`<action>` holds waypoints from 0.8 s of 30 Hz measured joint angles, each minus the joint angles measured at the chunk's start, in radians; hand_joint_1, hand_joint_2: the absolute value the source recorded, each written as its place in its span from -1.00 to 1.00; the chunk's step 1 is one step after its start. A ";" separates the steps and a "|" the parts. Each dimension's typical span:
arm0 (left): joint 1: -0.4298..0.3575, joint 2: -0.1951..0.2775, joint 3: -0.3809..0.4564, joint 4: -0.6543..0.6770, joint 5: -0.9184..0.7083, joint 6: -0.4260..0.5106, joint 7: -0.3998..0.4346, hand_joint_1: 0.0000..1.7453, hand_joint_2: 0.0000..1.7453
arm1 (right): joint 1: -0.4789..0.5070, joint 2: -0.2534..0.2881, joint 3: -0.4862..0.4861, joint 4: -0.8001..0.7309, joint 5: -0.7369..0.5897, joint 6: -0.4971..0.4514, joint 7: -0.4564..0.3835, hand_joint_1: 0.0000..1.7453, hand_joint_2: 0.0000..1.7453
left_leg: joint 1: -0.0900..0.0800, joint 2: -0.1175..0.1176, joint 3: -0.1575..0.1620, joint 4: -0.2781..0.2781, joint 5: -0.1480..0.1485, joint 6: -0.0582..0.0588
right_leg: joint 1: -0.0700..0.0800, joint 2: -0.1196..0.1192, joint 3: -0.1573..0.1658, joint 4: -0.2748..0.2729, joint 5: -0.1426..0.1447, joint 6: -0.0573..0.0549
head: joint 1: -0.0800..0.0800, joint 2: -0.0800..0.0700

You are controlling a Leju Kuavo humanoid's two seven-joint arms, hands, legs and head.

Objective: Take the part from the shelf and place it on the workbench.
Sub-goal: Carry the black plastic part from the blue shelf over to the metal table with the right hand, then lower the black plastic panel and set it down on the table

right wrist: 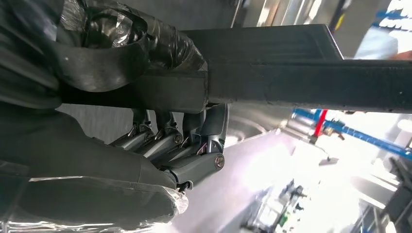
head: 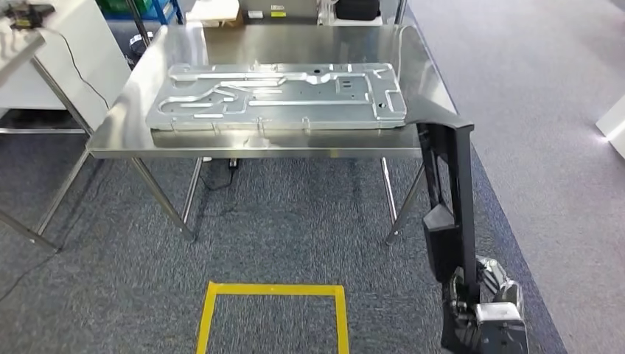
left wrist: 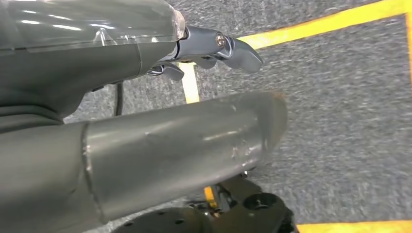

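Note:
My right hand (head: 490, 295), low at the right of the head view, grips the bottom end of a long black part (head: 449, 206). The part stands nearly upright, and its angled top reaches the workbench's (head: 258, 153) front right corner. In the right wrist view my right hand's fingers (right wrist: 165, 141) curl around the black part (right wrist: 291, 82). My left hand (left wrist: 145, 126) hangs over the grey carpet, its fingers (left wrist: 233, 48) apart and holding nothing.
A large stamped metal plate (head: 276, 96) covers much of the steel workbench top. A yellow tape square (head: 273, 291) marks the carpet in front of the bench. At the far left stand a white table (head: 22, 51) and a white cabinet (head: 81, 44).

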 joint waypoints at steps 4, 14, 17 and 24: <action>-0.019 0.004 -0.015 0.000 -0.006 -0.002 0.000 -1.00 -1.00 | -0.040 0.000 -0.035 0.008 0.049 0.009 0.012 1.00 1.00 | 0.004 -0.009 0.056 -0.021 -0.021 0.030 | -0.004 -0.011 -0.069 0.156 0.058 0.022 | 0.001 0.000; -0.002 0.001 -0.052 0.011 -0.041 -0.019 0.019 -1.00 -1.00 | -0.256 -0.073 -0.060 0.134 0.435 0.172 0.154 1.00 1.00 | 0.005 -0.015 0.334 -0.174 -0.145 0.012 | 0.011 -0.026 -0.316 0.027 0.243 0.004 | 0.001 0.000; -0.019 0.001 -0.063 0.013 -0.043 -0.019 0.021 -1.00 -1.00 | -0.292 -0.088 -0.059 0.146 0.439 0.174 0.161 1.00 1.00 | 0.009 -0.016 0.369 -0.161 -0.125 -0.012 | 0.021 -0.025 -0.270 0.022 0.221 -0.027 | 0.000 0.000; -0.019 0.006 -0.066 0.016 -0.044 -0.020 0.022 -1.00 -1.00 | -0.318 -0.097 -0.058 0.164 0.465 0.177 0.165 1.00 1.00 | 0.004 -0.009 -0.012 0.190 -0.189 -0.025 | 0.002 -0.015 -0.006 -0.109 0.096 -0.041 | 0.000 0.000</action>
